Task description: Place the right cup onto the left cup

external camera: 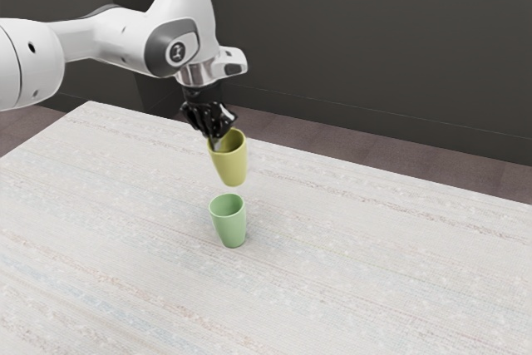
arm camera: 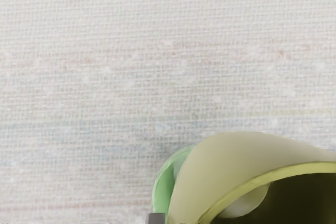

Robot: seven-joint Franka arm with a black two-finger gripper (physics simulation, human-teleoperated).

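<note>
In the exterior view my gripper (external camera: 214,140) is shut on the near-left wall of the yellow cup (external camera: 233,165), at its rim. The yellow cup hangs in the air, slightly tilted, mouth up. Below it the green cup (external camera: 229,224) stands upright on the table, mouth open, with a visible gap between the two. From the wrist view, the yellow cup (arm camera: 226,166) looms large and covers most of the green cup (arm camera: 164,190); a grey fingertip (arm camera: 156,217) is beside the yellow cup's wall.
A pale, striped woven surface covers the table (external camera: 374,247). The table's far edge runs behind the cups, with a dark wall (external camera: 374,39) beyond it. The arm reaches in from the exterior view's upper left.
</note>
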